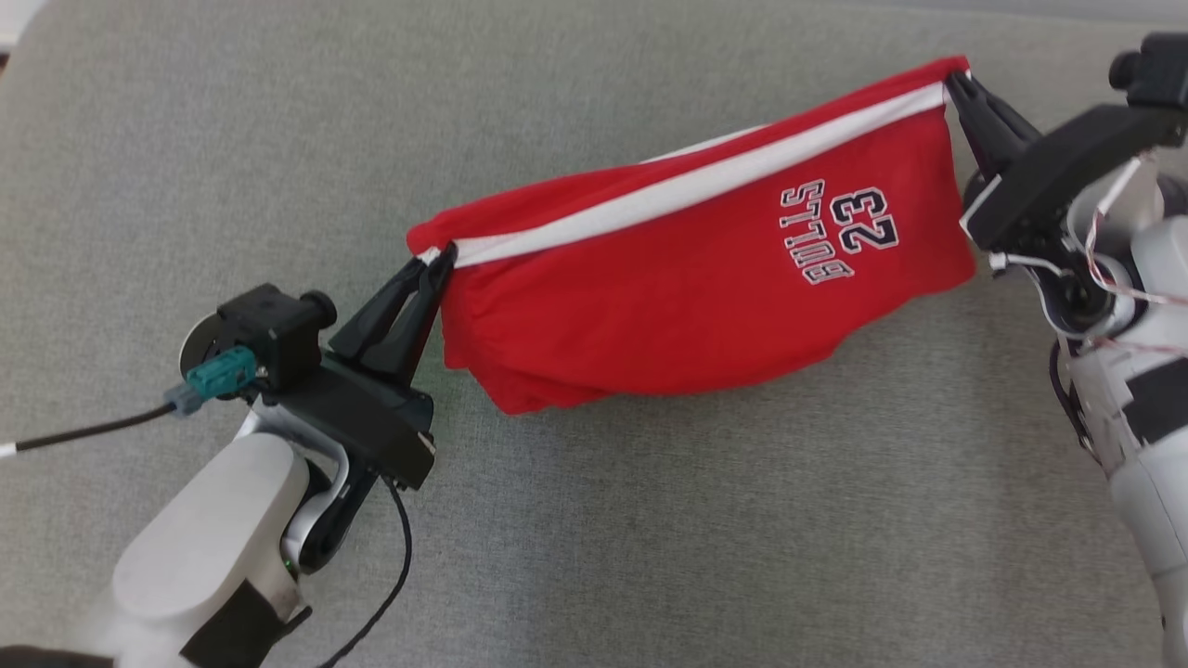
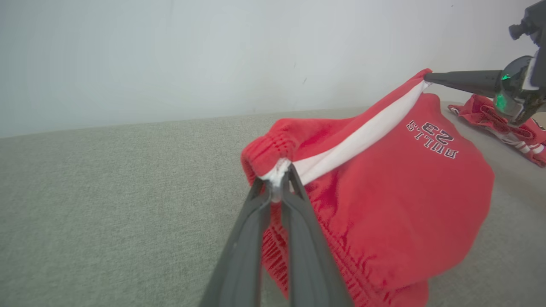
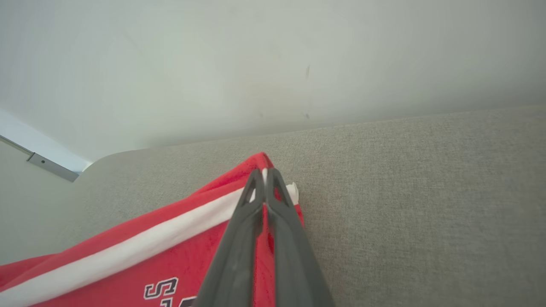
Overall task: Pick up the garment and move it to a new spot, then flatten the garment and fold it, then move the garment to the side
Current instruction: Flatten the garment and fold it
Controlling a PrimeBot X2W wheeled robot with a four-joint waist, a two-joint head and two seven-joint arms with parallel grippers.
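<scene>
Soft grey cloth [image 1: 650,538] covers the flat top, and a pale wall [image 2: 170,55] stands behind it. Red shorts [image 1: 668,306] hang in the middle of the head view, pulled tight between two grippers.

Dark letters with white edges say BULLS [image 1: 815,232]. Next to them is the number 23 [image 1: 868,218]. From the head view the writing is sideways.

A white stripe [image 1: 687,190] runs along the top edge of the shorts from one gripper to the other. The rest is plain red and sags down in soft folds. The waistband [image 2: 273,143] is bunched and crinkly.

The left gripper [image 1: 444,258] is at 8 o'clock from the shorts. Its fingers are pressed together, pinching the waistband where the stripe ends. The right gripper [image 1: 954,83] is at 2 o'clock from the shorts. Its fingers are pressed together too, pinching the other end of the stripe.

I cannot tell if the bottom of the shorts touches the grey cloth.

In the left wrist view, another red cloth [image 2: 512,132] with white trim lies flat at 3 o'clock, past the right gripper.
</scene>
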